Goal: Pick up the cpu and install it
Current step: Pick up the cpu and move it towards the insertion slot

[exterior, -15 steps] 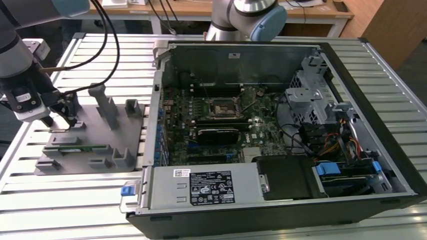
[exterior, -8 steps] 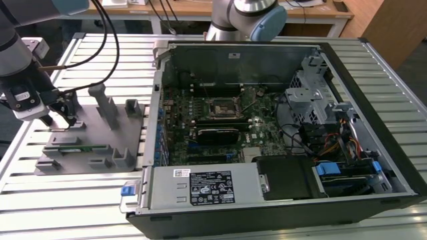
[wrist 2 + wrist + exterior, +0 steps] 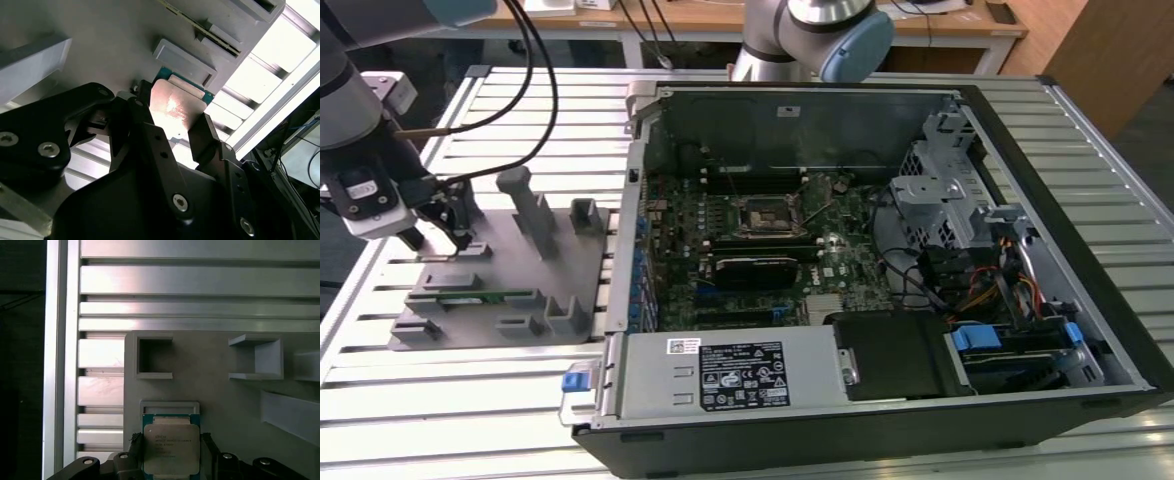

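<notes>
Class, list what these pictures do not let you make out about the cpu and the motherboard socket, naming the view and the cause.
1. First wrist view: the cpu is cut off at one side by the picture's edge.
2. Second wrist view: the gripper covers part of the cpu's top with its black body.
3. Exterior view: the socket is too small to tell whether it is empty.
4. Exterior view: the gripper hides the part of the gray holder beneath it.
</notes>
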Controlling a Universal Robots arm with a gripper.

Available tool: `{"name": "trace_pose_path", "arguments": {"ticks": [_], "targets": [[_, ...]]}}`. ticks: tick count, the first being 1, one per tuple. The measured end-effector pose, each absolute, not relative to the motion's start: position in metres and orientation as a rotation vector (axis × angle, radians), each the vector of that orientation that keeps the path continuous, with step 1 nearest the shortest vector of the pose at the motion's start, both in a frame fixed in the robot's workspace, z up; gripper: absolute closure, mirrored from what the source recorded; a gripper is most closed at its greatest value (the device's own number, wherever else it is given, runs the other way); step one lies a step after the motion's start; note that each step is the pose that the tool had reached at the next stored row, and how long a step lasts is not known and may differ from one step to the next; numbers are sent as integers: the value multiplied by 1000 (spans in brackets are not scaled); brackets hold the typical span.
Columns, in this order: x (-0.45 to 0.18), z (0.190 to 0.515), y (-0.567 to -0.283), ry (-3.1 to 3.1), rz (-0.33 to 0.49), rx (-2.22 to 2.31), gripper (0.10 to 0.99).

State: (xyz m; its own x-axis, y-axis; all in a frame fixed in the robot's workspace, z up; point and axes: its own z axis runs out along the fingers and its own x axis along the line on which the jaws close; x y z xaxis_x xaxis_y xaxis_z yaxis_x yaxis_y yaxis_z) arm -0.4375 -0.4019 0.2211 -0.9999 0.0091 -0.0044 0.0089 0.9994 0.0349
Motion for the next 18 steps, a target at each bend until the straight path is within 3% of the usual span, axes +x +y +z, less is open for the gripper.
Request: {"name": "trace_pose_path", "arguments": {"ticks": [18], "targets": [[-438,226,-401,3136,55,14,545]]}}
